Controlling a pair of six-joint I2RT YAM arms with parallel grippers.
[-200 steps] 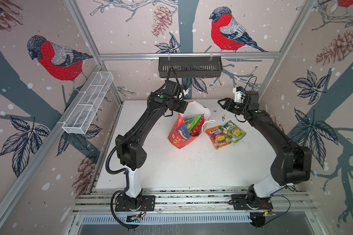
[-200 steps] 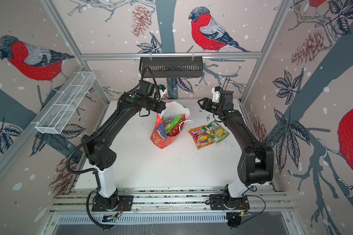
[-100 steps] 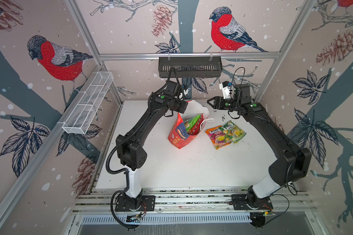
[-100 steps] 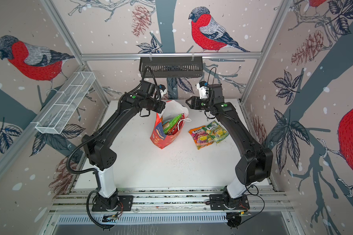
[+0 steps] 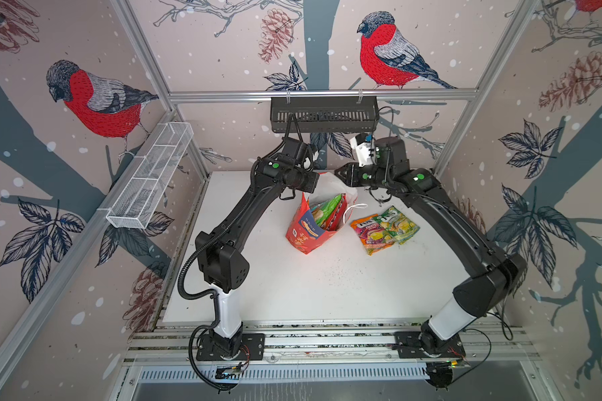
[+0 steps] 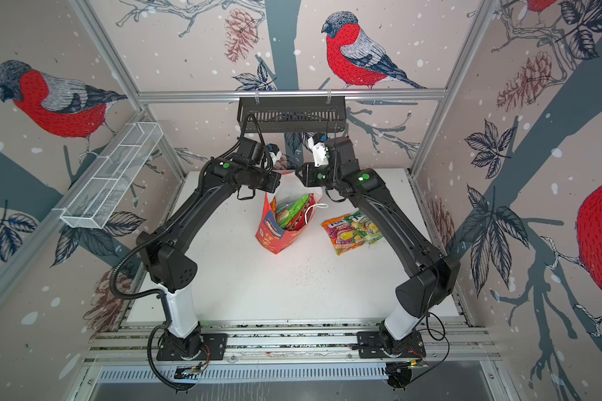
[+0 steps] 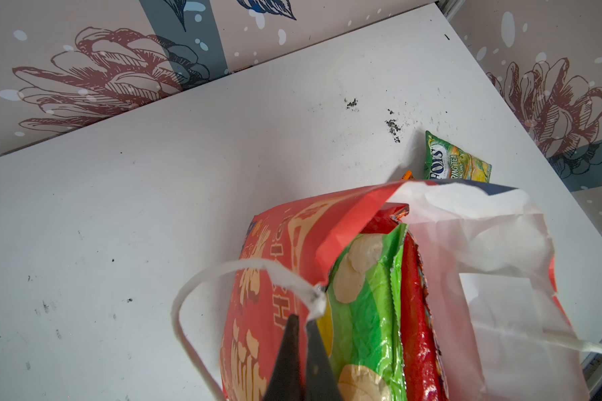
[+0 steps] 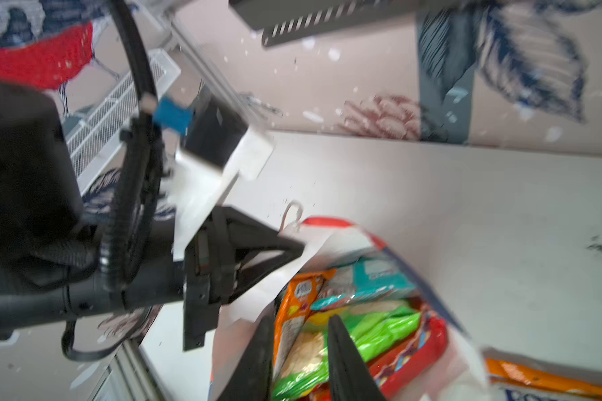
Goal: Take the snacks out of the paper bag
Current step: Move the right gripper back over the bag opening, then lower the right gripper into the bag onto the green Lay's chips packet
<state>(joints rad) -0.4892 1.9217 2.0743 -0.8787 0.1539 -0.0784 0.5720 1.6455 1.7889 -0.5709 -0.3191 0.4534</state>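
In both top views you've got the paper bag [image 5: 306, 232] [image 6: 275, 236] standing mouth-up on the white table [image 5: 292, 288], in the back half, about midway between the side edges. The green chip bag [image 5: 329, 208] pokes out of it. Two Fox's packs [image 5: 383, 227] lie flat and overlapping just beside the bag, toward the right edge. Your left gripper [image 5: 317, 180] sits at the bag's back rim and the right gripper [image 5: 338, 172] faces it over the same rim; you can't tell the jaws from up here. Left wrist view: the left gripper [image 7: 301, 321] is pressed together, pinching the bag's red rim right where the white cord handle [image 7: 223, 274] joins. The chip bag and red packet [image 7: 414, 312] stand inside, and the green one of the Fox's packs lies on the table beyond. Right wrist view, blurred: right gripper [image 8: 301, 321] jaws are spread, hanging over the bag's mouth, with chip bag, red packet and an orange pack [image 8: 296, 298] below. The left gripper's tips touch the bag's white inner wall.
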